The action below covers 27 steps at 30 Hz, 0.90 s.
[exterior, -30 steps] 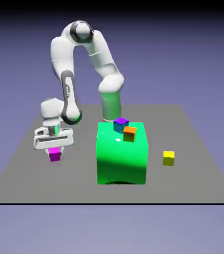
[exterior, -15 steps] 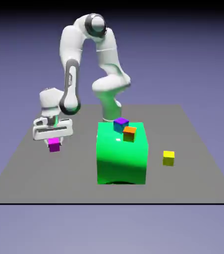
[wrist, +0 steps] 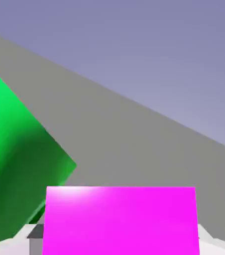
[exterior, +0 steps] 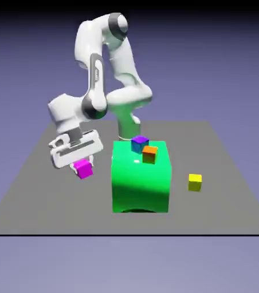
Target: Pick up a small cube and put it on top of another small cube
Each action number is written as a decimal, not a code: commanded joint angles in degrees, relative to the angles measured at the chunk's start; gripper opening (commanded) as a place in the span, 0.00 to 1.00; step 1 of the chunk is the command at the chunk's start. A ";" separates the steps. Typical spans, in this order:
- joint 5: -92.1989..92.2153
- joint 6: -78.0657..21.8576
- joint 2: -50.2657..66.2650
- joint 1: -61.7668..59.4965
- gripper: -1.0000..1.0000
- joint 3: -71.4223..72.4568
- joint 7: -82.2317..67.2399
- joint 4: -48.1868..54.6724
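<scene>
Your gripper (exterior: 81, 163) hangs tilted above the grey table (exterior: 34, 189), pinching the small magenta cube (exterior: 83, 169) between its fingers, clear of the tabletop. The cube rides canted with the hand, one corner dipped toward the table; being a cube, it has no long axis to speak of. In the hand view it fills the bottom of the picture (wrist: 119, 219), hiding the fingertips almost entirely.

Just to the exterior view's right of your hand stands the big green block (exterior: 141, 177), the nearest thing in its way; the hand view shows it as a slanted green wall (wrist: 15, 174) at the picture's left. On the block's top sit a blue cube with a purple top (exterior: 139, 143) and, touching or just beside it, an orange cube (exterior: 149, 154). Well beyond the block, a yellow cube (exterior: 195, 182) rests on the table. You can read no labels or writing anywhere.
</scene>
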 commanded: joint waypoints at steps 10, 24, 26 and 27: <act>-6.15 -17.42 -11.33 -4.99 0.00 20.76 -1.81 1.38; -21.71 -39.68 -30.02 -10.77 0.00 40.36 -12.54 -2.78; -22.12 -34.71 -28.67 -10.70 0.00 39.52 -12.91 -6.48; -22.32 -32.22 -28.00 -10.67 0.00 39.10 -13.09 -8.33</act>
